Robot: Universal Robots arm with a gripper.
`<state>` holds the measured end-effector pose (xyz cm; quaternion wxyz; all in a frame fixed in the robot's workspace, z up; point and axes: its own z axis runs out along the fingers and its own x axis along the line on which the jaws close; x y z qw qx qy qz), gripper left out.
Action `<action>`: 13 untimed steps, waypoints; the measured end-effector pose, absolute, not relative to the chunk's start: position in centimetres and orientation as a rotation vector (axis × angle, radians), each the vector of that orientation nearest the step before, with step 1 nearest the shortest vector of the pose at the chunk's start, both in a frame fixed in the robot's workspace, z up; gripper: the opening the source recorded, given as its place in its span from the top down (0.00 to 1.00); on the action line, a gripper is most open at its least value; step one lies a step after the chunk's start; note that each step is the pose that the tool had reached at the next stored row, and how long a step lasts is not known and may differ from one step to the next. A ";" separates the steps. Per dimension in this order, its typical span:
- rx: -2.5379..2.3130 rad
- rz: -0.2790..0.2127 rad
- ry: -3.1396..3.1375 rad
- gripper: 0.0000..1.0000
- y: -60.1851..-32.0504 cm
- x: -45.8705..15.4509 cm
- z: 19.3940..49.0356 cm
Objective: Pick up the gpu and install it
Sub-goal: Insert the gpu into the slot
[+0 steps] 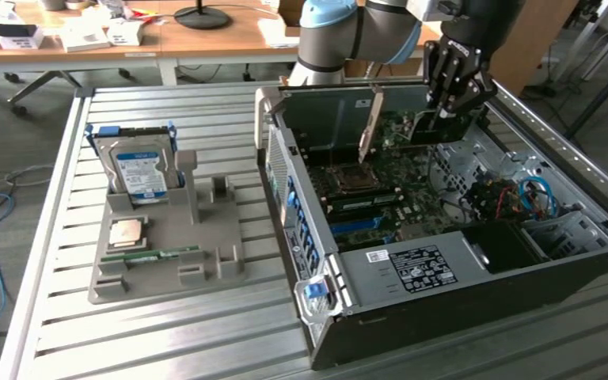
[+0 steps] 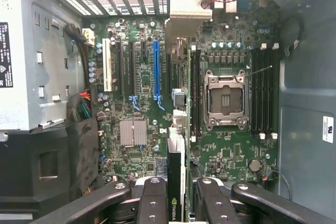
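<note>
An open computer case (image 1: 462, 317) lay on its side with the gripper (image 1: 446, 111) reaching in, clamped on the gpu (image 1: 431, 127) with one finger pressed against each flat face. The card hung upright on its long edge above the motherboard (image 2: 220, 150), apparently not yet seated, so that its connector edge faced down toward the slots. From the wrist, it ran edge-on between the fingers (image 2: 152, 198), parallel to a blue slot (image 2: 156, 69) and near it. Its silver bracket (image 2: 184, 22) pointed at the case's rear openings, probably for lining up. A hard drive (image 1: 140, 170) stood in a grey tray (image 1: 209, 269), well apart at the exterior view's left.
</note>
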<state>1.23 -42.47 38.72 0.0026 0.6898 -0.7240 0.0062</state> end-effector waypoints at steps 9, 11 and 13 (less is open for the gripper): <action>2.163 0.019 -2.271 0.74 -42.4 0.9 38.6; 2.163 0.020 -2.271 0.74 -42.4 0.8 38.6; 2.163 0.020 -2.271 0.74 -42.4 0.8 38.6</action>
